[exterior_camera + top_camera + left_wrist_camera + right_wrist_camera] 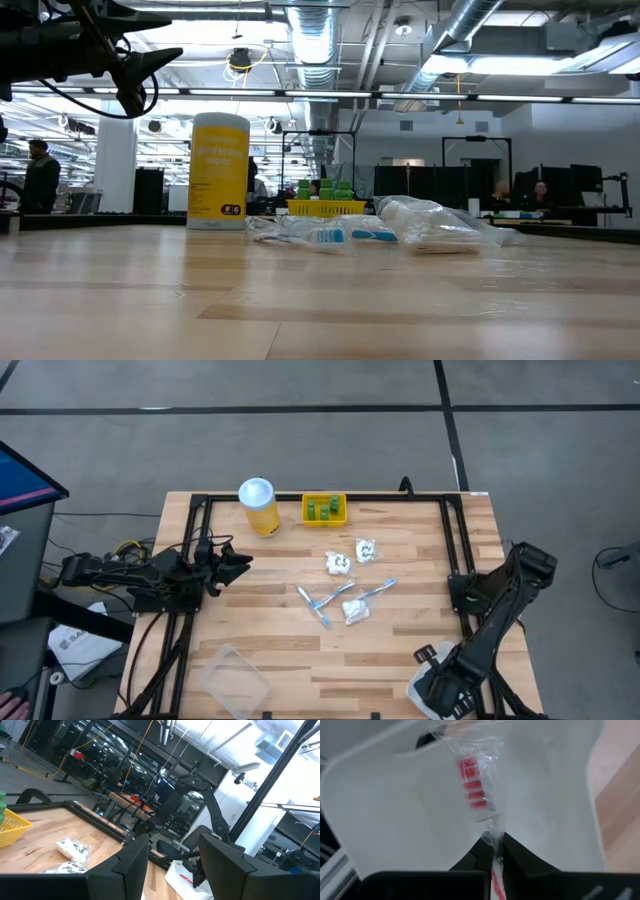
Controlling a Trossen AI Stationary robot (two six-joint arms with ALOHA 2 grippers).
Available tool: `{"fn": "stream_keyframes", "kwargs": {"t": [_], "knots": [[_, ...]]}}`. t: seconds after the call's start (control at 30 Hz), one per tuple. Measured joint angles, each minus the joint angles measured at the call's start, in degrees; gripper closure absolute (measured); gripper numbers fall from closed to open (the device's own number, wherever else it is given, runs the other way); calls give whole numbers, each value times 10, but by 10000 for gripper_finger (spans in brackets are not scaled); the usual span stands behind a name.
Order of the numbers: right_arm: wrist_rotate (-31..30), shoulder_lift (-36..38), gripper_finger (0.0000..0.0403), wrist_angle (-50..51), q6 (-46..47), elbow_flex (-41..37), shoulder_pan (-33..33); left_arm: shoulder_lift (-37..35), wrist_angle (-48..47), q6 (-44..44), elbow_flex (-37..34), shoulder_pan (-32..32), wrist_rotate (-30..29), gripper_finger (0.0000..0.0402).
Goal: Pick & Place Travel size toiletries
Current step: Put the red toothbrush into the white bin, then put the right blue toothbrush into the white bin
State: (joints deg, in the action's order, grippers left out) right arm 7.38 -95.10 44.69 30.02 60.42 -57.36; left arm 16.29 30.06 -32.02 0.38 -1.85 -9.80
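Note:
Three blue-white brush sticks (322, 603) and three crinkled white packets (340, 563) lie flat mid-table, also seen in the low view as sticks (340, 235) and packets (430, 225). The green pieces (324, 508) sit in a small yellow tray. My right gripper (493, 845) is over a white tray (420, 685) at the near right corner, shut on a red-white brush stick (471, 782) in clear wrap. My left gripper (238, 565) hovers open above the table's left side, touching nothing; its fingers (132, 862) point toward the packets (72, 847). My right gripper pinches the wrapped red-white brush stick between its two fingertips, on the thin handle (495, 832) just below the red-striped head. The stick runs along the fingers, with its head end (470, 775) reaching past them over the white tray (380, 805). Whether the head touches the tray I cannot tell.
A tall yellow jar with a white lid (258, 505) stands near the far edge beside the yellow tray (340, 518). A clear shallow container (232, 675) lies at the near left. Black frame rails (452, 550) border the table's left, far and right sides.

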Motion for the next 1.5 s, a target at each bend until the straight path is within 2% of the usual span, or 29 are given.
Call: {"fn": "stream_keyframes", "kwargs": {"t": [0.4,0.57,0.7,0.83,1.0,1.13,1.3,1.5], "knots": [[4,-16,346,-2,30,0,1,0,0,0,0,0,0,230],[5,-15,326,2,70,0,1,0,0,0,0,0,0,230],[5,-4,287,2,85,0,3,0,0,0,0,0,0,230],[5,20,228,-1,97,0,12,0,0,0,0,0,0,230],[13,91,178,33,128,14,42,0,0,0,0,0,0,230],[1,177,178,61,97,33,95,0,0,0,0,0,0,230],[-70,253,191,81,7,43,218,0,0,0,0,0,0,230],[-78,242,183,101,-187,51,380,0,0,0,0,0,0,230]]}}
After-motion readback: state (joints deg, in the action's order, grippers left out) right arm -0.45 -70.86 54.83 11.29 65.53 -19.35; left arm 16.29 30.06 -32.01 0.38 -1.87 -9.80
